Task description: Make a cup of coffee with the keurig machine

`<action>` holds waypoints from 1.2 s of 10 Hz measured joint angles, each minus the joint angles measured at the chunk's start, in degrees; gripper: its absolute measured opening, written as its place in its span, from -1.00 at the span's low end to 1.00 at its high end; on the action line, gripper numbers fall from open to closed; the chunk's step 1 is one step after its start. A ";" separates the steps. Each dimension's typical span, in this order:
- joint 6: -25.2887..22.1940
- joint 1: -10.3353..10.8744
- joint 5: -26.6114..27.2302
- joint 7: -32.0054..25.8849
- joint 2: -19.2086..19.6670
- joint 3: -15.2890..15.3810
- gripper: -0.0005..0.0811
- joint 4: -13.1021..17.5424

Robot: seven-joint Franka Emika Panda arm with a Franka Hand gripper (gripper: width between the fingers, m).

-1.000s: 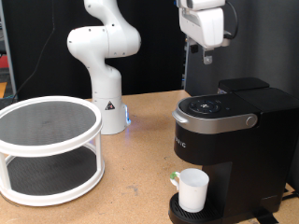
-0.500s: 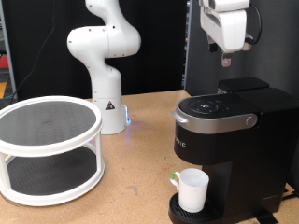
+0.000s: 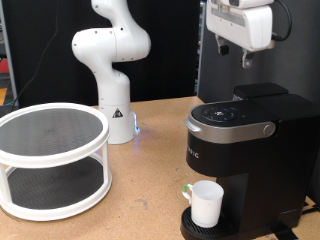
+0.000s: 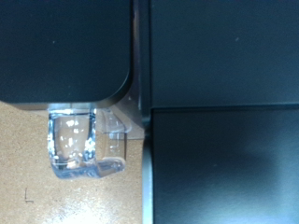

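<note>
Left of the keurig machine (image 3: 245, 150) a white two-tier round rack (image 3: 50, 160) and the arm's white base (image 3: 112, 70) stand on the wooden surface (image 3: 140, 200). The white cup (image 3: 206, 203) sits on the keurig machine's drip base under the closed lid. The gripper (image 3: 246, 60) hangs above the keurig machine holding nothing, open or clenched I cannot tell; seemingly the brewing step, needing a descent to the top buttons (image 3: 222, 114).

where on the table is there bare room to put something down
Bare wooden tabletop lies between the white two-tier round rack and the tall black keurig machine, in front of the white robot base. The machine's drip base is taken by the white ceramic cup. The gripper hangs above the machine.
</note>
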 joint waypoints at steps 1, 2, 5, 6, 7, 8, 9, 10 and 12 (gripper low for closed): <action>-1.25 -0.13 -0.06 -0.20 0.46 -0.08 0.98 1.49; -2.18 -0.32 -0.18 -0.40 1.17 -0.23 0.98 3.28; -3.40 -1.24 -1.71 -2.92 3.79 -1.11 0.98 7.76; -4.34 -1.51 -1.81 -3.40 4.79 -1.60 0.98 9.15; -5.26 -1.84 -1.82 -3.56 5.83 -2.05 0.98 10.54; -5.73 -2.17 -1.98 -3.57 6.93 -2.34 0.98 11.67; -5.81 -2.43 -2.64 -3.57 8.03 -2.42 0.98 12.45; -5.82 -2.52 -3.62 -3.57 9.09 -2.46 0.98 12.93; -5.74 -2.68 -4.84 -3.27 10.92 -2.47 0.98 13.25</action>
